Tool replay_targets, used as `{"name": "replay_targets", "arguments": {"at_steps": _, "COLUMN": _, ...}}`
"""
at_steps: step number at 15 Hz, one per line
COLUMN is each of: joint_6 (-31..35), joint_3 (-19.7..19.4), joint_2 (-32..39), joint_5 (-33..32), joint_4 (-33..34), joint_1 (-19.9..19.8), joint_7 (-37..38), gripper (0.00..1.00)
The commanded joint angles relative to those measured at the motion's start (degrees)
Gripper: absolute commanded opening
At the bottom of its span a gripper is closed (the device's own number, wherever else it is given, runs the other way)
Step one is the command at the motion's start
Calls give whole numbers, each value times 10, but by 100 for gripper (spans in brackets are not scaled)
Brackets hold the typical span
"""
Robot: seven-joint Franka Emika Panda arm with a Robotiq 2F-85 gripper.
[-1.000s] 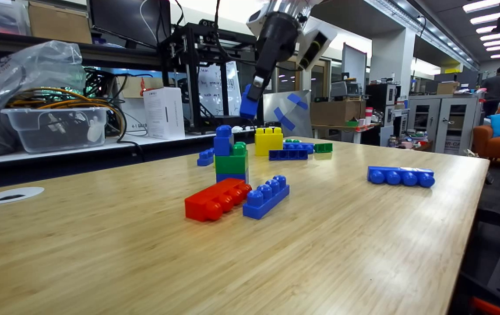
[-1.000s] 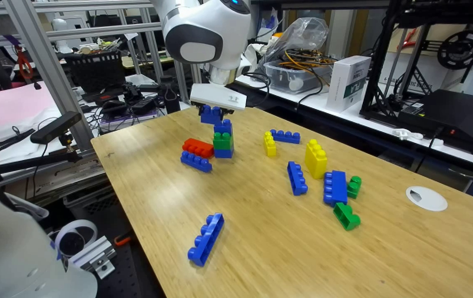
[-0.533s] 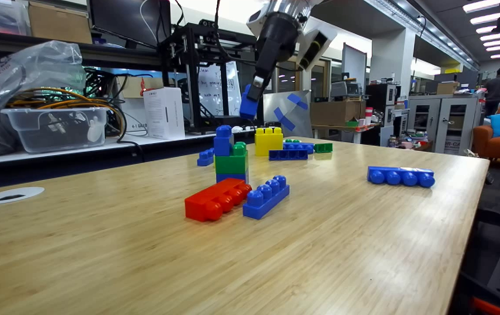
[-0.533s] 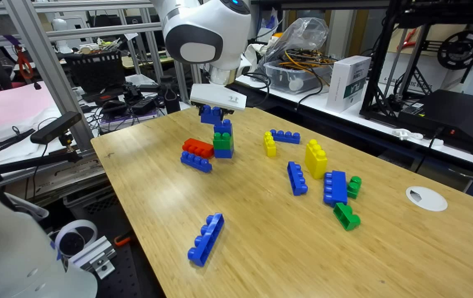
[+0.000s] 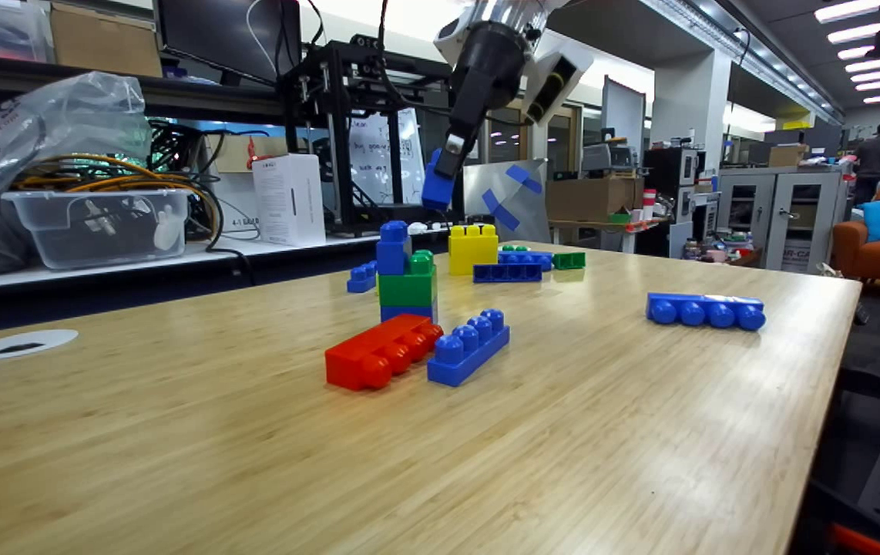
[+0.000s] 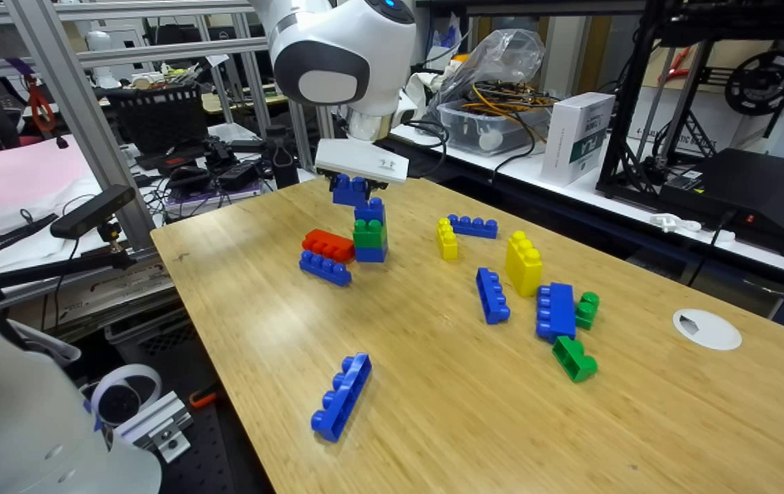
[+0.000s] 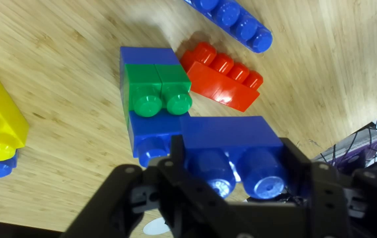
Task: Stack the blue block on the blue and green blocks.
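Claw point(image 7: 234, 155): clamped, loaded | blue and green blocks point(image 5: 408, 284): stacked lower than claw, off to 1 side | blue block point(image 7: 229, 132): pinched in claw, tilted, not seated; if lowered crooked or off-centre, it could clip their upper blue brick point(image 7: 157, 125) and topple them | green studs point(image 7: 148, 105): 2 bare below claw, probable seat

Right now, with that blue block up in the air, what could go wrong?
The pincer holds the blue block, which looks off to one side of the stack, so lowering it straight down might miss. The stack's top blue piece stands beside the bare green studs; the block could knock into it on the way. The red brick lies close by the stack, so it might get bumped too.
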Motion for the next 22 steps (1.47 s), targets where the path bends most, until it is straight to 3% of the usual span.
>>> {"name": "replay_targets", "arguments": {"at_steps": 1, "joint_6": 10, "joint_3": -3, "joint_2": -2, "joint_5": -11, "joint_4": 0, "joint_1": 8, "joint_7": 14, "gripper": 45}}
{"name": "replay_targets", "arguments": {"at_steps": 11, "joint_6": 95, "joint_3": 11, "joint_2": 1, "joint_5": -121, "joint_4": -2, "joint_1": 37, "joint_7": 144, "gripper": 45}}
{"name": "replay_targets", "arguments": {"at_steps": 16, "joint_6": 90, "joint_3": 12, "joint_2": 1, "joint_5": -179, "joint_4": -2, "joint_1": 40, "joint_7": 198, "gripper": 45}}
{"name": "replay_targets", "arguments": {"at_steps": 22, "joint_6": 89, "joint_3": 12, "joint_2": 20, "joint_5": -202, "joint_4": 5, "joint_1": 39, "joint_7": 202, "gripper": 45}}
